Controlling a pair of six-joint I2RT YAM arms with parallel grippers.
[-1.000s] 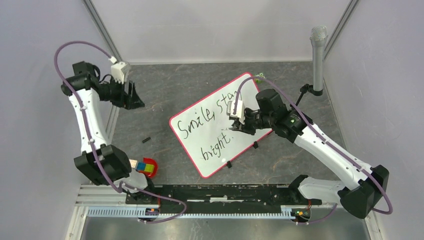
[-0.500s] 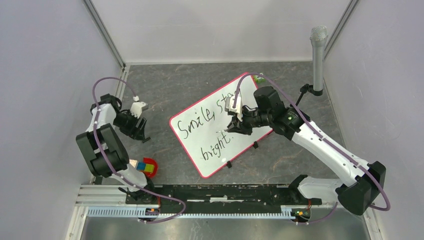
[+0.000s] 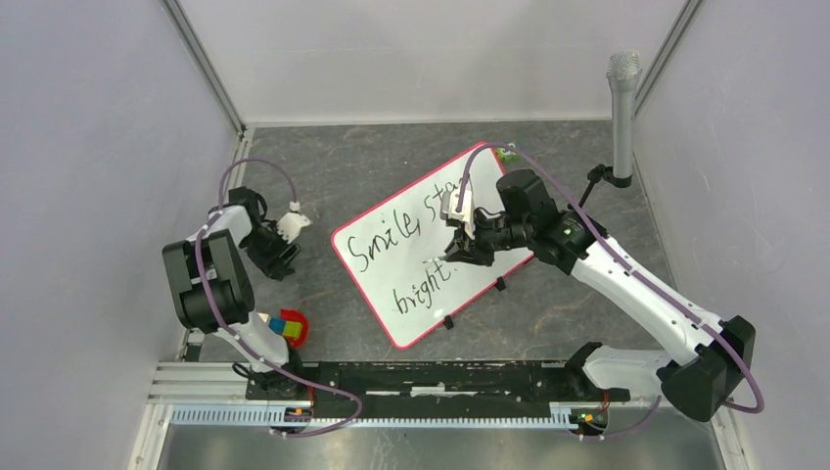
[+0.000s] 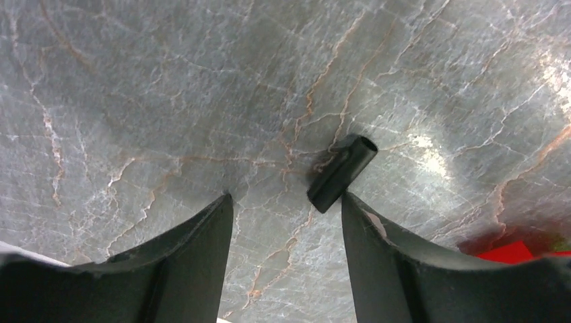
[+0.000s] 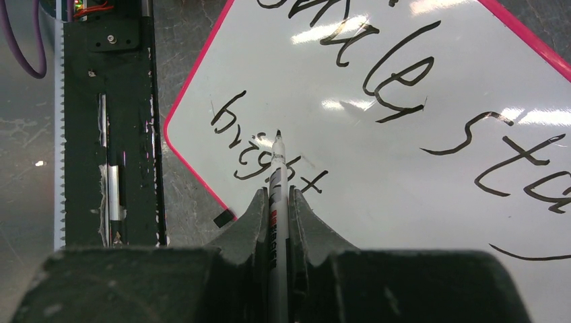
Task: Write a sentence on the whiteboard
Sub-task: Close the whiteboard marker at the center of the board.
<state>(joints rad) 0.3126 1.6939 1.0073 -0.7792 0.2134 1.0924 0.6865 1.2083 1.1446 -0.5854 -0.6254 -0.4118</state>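
Over one whiteboard, the right end effector grips one marker.

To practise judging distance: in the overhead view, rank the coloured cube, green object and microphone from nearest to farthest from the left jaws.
1. The coloured cube, near left.
2. The green object, far side, right of centre.
3. The microphone, far right corner.

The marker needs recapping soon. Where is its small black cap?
Left wrist view: the small black cap lies on the table just ahead of the left tool, left of the whiteboard.
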